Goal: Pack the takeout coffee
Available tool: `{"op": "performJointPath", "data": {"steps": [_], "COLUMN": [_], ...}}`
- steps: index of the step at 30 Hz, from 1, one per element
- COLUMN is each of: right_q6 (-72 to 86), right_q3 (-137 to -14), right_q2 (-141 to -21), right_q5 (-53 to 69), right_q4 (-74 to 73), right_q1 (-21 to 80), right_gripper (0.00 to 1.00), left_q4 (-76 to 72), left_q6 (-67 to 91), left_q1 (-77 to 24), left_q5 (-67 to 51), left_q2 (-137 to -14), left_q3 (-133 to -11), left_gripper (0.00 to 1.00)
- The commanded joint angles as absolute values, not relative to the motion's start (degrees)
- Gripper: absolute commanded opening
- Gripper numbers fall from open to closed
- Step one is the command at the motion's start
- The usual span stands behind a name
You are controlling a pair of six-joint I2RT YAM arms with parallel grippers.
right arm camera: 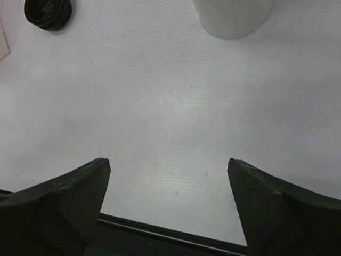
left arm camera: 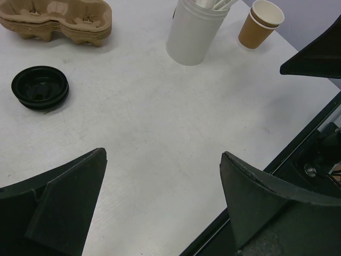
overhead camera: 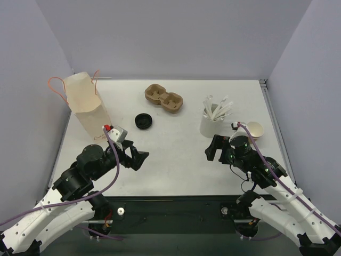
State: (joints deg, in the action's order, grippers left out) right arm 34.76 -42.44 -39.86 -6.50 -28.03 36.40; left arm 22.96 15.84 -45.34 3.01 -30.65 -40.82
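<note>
The takeout coffee is a small kraft-brown paper cup (overhead camera: pixel 256 129) with a white inside, upright at the right side of the table; it also shows in the left wrist view (left arm camera: pixel 260 24). My left gripper (overhead camera: pixel 139 158) is open and empty over the near-left table, far from the cup; its jaws stand wide apart in the left wrist view (left arm camera: pixel 162 200). My right gripper (overhead camera: pixel 213 149) is open and empty, well above the near-right table, left of the cup and near the white cup; it shows wide apart in the right wrist view (right arm camera: pixel 169 205).
A tall white cup of white sticks (overhead camera: pixel 213 121) stands just left of the brown cup. A brown two-hole carrier (overhead camera: pixel 164 98) sits at the back middle, a black lid (overhead camera: pixel 144 121) in front of it. A paper bag with red handles (overhead camera: pixel 85 104) stands at the left.
</note>
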Motion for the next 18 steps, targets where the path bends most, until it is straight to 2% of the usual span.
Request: {"op": "performJointPath", "data": {"steps": [1,7,12,13,14,15,18], "right_q6": [36.3,37.6,38.9,38.2,37.4,36.2,33.5], "right_q3": [-44.3,-45.0,-48.5,-49.1,-49.7,-50.9,-53.2], "right_q2": [-39.5,-39.8,-41.9,-43.7,-44.6,-46.3,-50.0], "right_q5": [-9.8,-13.3,-30.2,-31.0,-31.4,-31.5,-30.2], "right_q4": [-28.2,-28.8,-34.4,-34.9,-35.3,-35.4,-35.2], "right_q1": [36.2,36.3,33.4,31.9,27.6,25.5,17.3], "right_gripper": [1.00,0.98,0.93,0.90,0.79,0.74,0.64], "left_q4": [22.1,22.1,22.2,22.3,22.2,22.1,22.1], "left_q6": [15.6,15.6,15.5,15.5,15.6,15.6,15.5], "left_q1": [-45.6,-45.6,-45.6,-45.7,-45.8,-45.8,-46.0], "left_q5": [3.8,3.8,3.9,3.9,4.0,4.0,4.0], "left_q2": [-30.1,-29.8,-29.8,-29.7,-29.6,-29.6,-30.1], "left_q3": [-41.0,-41.0,-41.2,-41.1,-41.0,-40.9,-40.9], "left_gripper": [0.97,0.97,0.97,0.97,0.97,0.97,0.97]}}
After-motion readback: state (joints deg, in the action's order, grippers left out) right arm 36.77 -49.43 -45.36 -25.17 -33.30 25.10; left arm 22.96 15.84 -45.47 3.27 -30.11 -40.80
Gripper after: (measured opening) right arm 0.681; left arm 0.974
